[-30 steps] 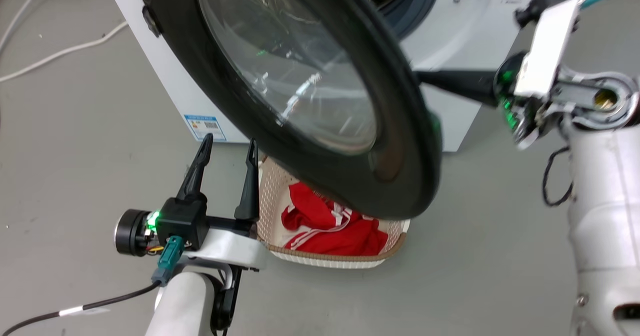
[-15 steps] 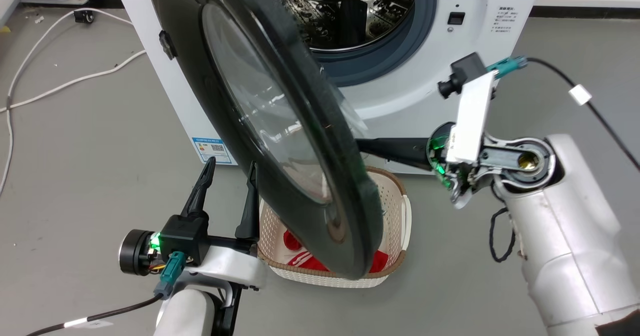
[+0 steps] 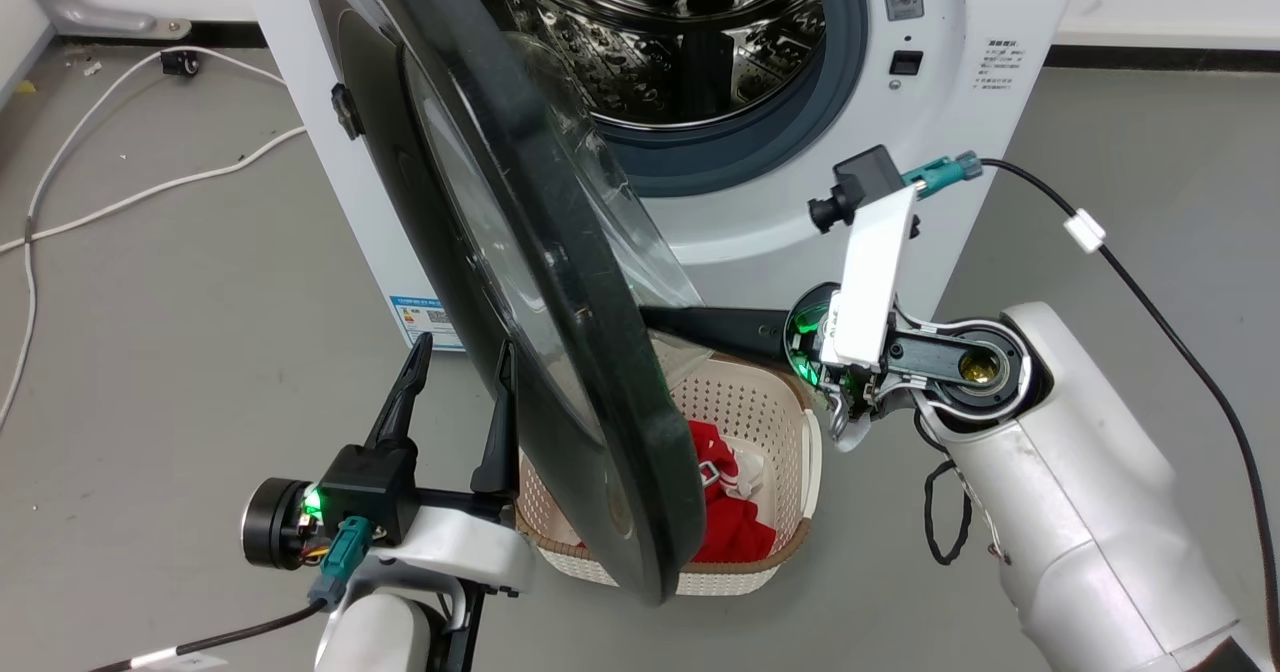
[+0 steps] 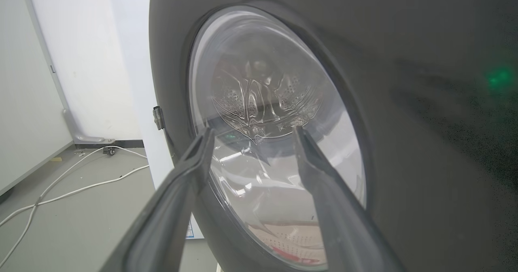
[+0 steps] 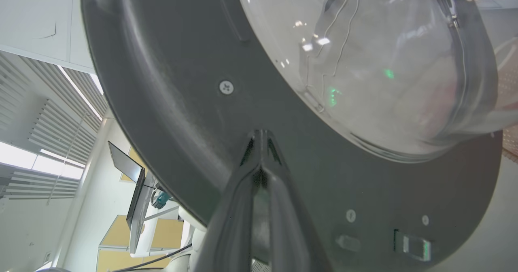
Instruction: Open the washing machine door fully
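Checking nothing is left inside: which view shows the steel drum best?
Head view: it looks into the drum, perforations sharp. The left wrist view gives it warped through the washing machine door glass; the right wrist view faces the door's inner side.

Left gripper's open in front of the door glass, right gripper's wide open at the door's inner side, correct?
Not quite. The right wrist view shows the right gripper shut, fingers together, at the inner side of the washing machine door. The left gripper is open before the glass.
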